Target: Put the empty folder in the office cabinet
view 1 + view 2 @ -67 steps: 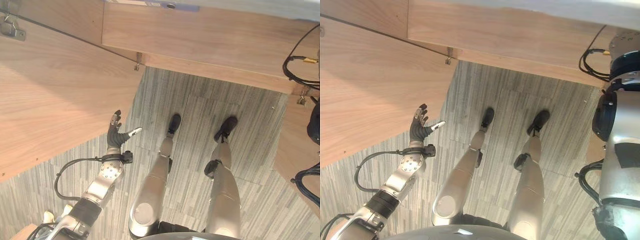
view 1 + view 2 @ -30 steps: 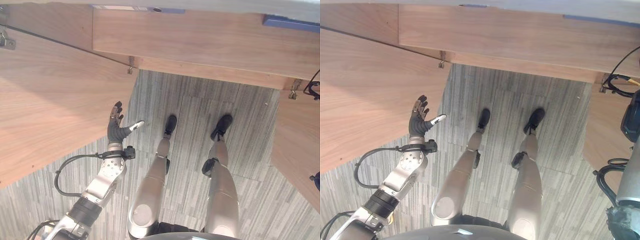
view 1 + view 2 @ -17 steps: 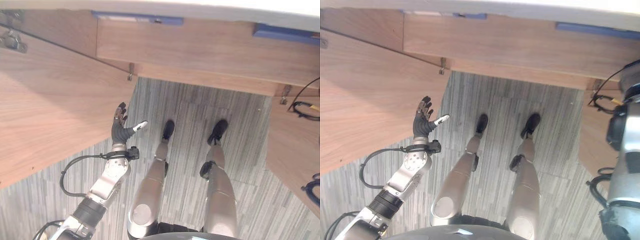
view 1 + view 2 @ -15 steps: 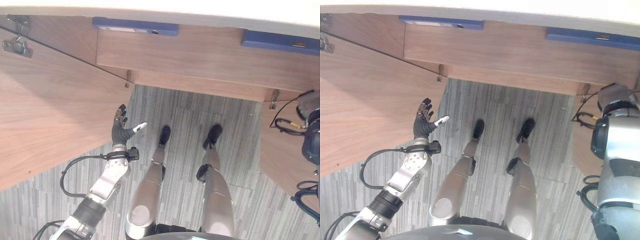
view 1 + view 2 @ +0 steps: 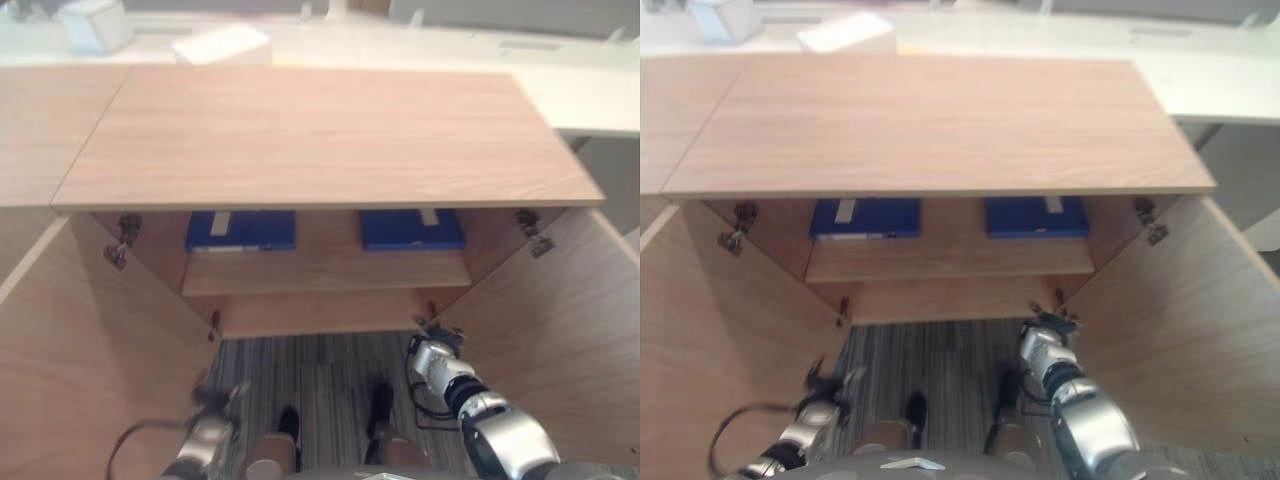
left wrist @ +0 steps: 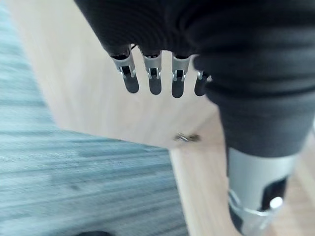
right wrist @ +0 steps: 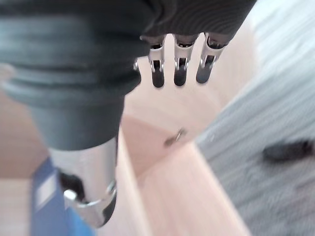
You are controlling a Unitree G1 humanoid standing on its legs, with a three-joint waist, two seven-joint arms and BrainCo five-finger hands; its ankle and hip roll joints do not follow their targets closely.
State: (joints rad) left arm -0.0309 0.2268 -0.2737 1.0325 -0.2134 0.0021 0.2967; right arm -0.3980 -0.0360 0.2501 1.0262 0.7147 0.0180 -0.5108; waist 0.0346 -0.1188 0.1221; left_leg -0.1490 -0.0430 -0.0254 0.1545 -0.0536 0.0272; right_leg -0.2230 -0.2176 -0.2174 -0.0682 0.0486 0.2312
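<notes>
Left eye view shows the big wooden cabinet (image 5: 300, 140) with both doors open. Inside on the shelf (image 5: 325, 272) lie two blue folders, one (image 5: 240, 230) at 11 o'clock, one (image 5: 412, 229) at 1 o'clock. Left hand (image 6: 152, 73) and right hand (image 7: 179, 64) hang low with straight fingers, holding nothing.

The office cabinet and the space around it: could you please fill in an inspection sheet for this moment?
Surface: wooden cabinet top, bare.
Job's things: office cabinet with both doors swung open; two blue folders lie flat on the inner shelf.
Clutter: nothing seen.
Hands: left hand and right hand low by the doors, fingers straight, holding nothing.
Cables: nothing seen.
Surroundings: grey striped carpet; white desk behind, with a white box and a flat white item.
</notes>
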